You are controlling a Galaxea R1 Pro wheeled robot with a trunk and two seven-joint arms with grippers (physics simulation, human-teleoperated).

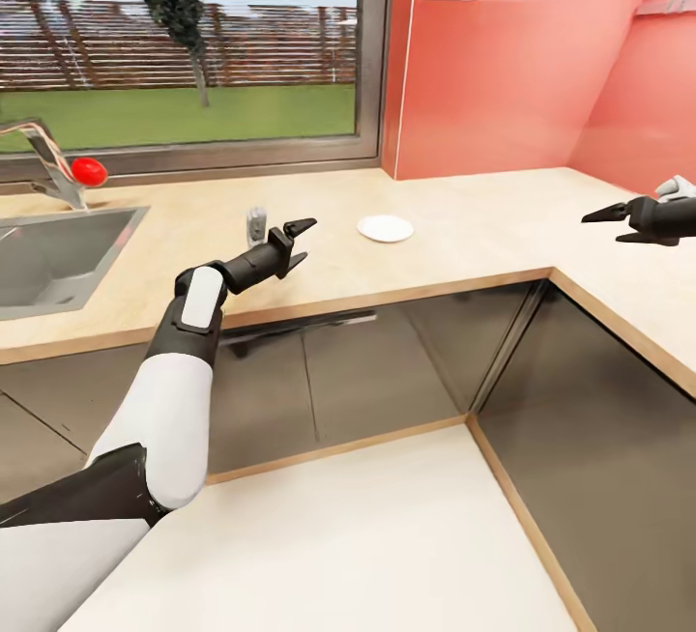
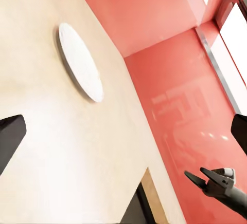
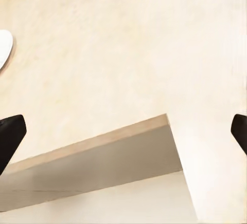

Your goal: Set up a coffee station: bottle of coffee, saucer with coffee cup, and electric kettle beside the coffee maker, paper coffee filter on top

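Because the saucer (image 1: 385, 227) lies flat and alone on the worktop (image 1: 464, 236), a little above the middle of the head view, the coming move turns on which arm is closer to it. It is a round plate with no long axis, so any approach meets only a thin rim resting on the wood. The left gripper (image 1: 299, 240) hangs just to the picture-left of it, above the worktop, jaws spread and empty, pointing toward the plate; in the left wrist view the saucer (image 2: 80, 62) sits ahead of the dark fingertips and off their centre line. The right gripper (image 1: 611, 225) hovers well apart at the right edge of the head view, jaws also spread and empty, with the white rim (image 3: 4, 48) barely entering its own wrist view at the far left. I judge the left arm the nearer one by a clear margin. A small grey metallic fitting (image 1: 255, 223) stands behind the left gripper, and a sink (image 1: 58, 255) with a tap (image 1: 48, 163) fills the left side.
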